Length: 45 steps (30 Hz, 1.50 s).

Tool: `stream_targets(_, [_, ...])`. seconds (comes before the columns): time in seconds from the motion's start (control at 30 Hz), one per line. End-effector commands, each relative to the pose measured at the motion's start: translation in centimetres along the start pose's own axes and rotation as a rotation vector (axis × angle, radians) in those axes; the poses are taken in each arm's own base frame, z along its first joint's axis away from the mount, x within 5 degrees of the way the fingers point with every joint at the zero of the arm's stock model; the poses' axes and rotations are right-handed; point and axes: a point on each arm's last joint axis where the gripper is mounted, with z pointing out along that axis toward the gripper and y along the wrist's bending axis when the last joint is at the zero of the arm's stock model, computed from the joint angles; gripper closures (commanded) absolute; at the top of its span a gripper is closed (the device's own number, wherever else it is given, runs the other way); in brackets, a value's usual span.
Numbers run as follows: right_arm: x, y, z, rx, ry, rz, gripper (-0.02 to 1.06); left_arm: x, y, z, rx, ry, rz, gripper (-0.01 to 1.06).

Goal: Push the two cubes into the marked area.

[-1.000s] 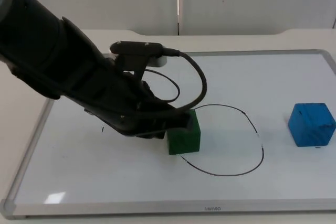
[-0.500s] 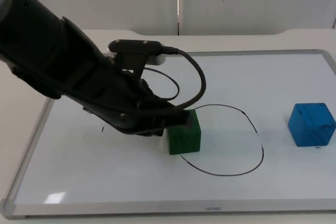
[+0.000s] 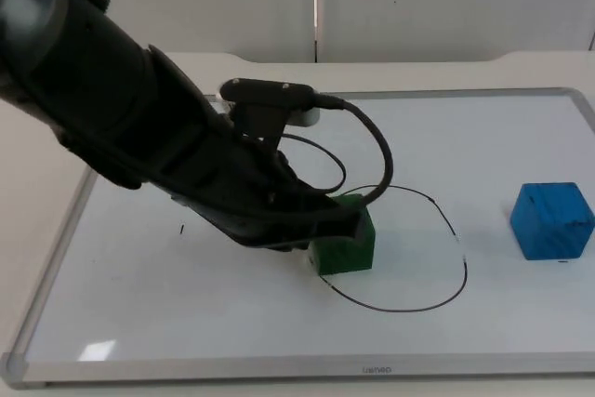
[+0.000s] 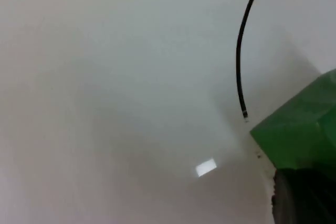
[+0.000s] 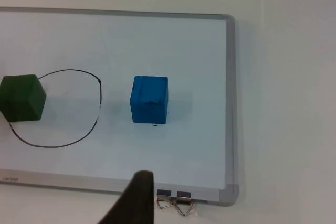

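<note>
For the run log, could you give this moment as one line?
left gripper: against green cube | green cube: on circle's edge | blue cube: outside | right arm: waiting

Left arm [image 3: 139, 127]: bulky, matte black, built of rounded cylindrical segments with a smooth housing near the shoulder end. Surface uniformly dark, no legible markings or screws discernible. Right gripper [image 5: 134, 203]: one fingertip visible, black, tapered, rounded at the tip.

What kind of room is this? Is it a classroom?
Probably a robot test lab, not a classroom. A whiteboard lies flat on the table with a hand-drawn outline, and a black left pincer is at a green cube, with a blue cube nearby.
</note>
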Motion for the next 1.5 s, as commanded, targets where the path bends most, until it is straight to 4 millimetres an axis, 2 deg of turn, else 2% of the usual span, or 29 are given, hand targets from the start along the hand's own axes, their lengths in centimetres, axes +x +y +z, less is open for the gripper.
stream_targets(0.0, [0.1,0.0,0.1,0.002,-0.003,0.0,-0.01,-0.2,-0.2,0.3,0.004,-0.002,-0.002,1.05])
stream_targets(0.33, [0.1,0.0,0.1,0.002,-0.003,0.0,-0.01,-1.7,-0.9,0.3,0.046,-0.028,0.002,1.05])
stream_targets(0.77, [0.1,0.0,0.1,0.001,-0.003,-0.002,-0.01,-1.5,-1.3,0.2,0.093,0.002,0.029,1.05])
stream_targets(0.87, [0.1,0.0,0.1,0.001,-0.003,-0.002,-0.01,-2.3,-0.9,-0.9,0.094,-0.029,0.034,1.05])
stream_targets(0.97, [0.1,0.0,0.1,0.001,-0.003,-0.002,-0.01,-4.5,-0.3,-4.4,0.133,-0.109,0.009,1.05])
stream_targets(1.0, [0.1,0.0,0.1,0.001,-0.003,-0.002,-0.01,-4.5,-0.3,-4.4,0.133,-0.109,0.009,1.05])
stream_targets(1.1, [0.1,0.0,0.1,0.001,-0.003,-0.002,-0.01,-6.9,0.3,-10.3,0.166,-0.246,0.024,1.05])
stream_targets(1.2, [0.1,0.0,0.1,0.001,-0.003,-0.002,-0.01,-8.2,0.5,-16.7,0.151,-0.393,0.079,1.05])
stream_targets(1.23, [0.1,0.0,0.1,0.001,-0.003,-0.002,-0.01,-8.4,0.4,-18.6,0.142,-0.438,0.097,1.05])
stream_targets(1.27, [0.1,0.0,0.1,0.001,-0.003,-0.002,-0.01,-8.4,0.4,-18.6,0.142,-0.438,0.097,1.05])
stream_targets(1.3, [0.1,0.0,0.1,0.001,-0.003,-0.002,-0.01,-8.5,0.5,-20.6,0.129,-0.484,0.118,1.05])
stream_targets(1.37, [0.1,0.0,0.1,0.001,-0.003,-0.002,-0.01,-8.3,0.5,-23.5,0.118,-0.535,0.137,1.05])
stream_targets(1.43, [0.1,0.0,0.1,0.001,-0.003,-0.002,-0.01,-7.4,0.6,-27.0,0.12,-0.568,0.133,1.05])
stream_targets(1.47, [0.1,0.0,0.1,0.001,-0.003,-0.002,-0.01,-7.2,0.5,-27.6,0.121,-0.569,0.134,1.05])
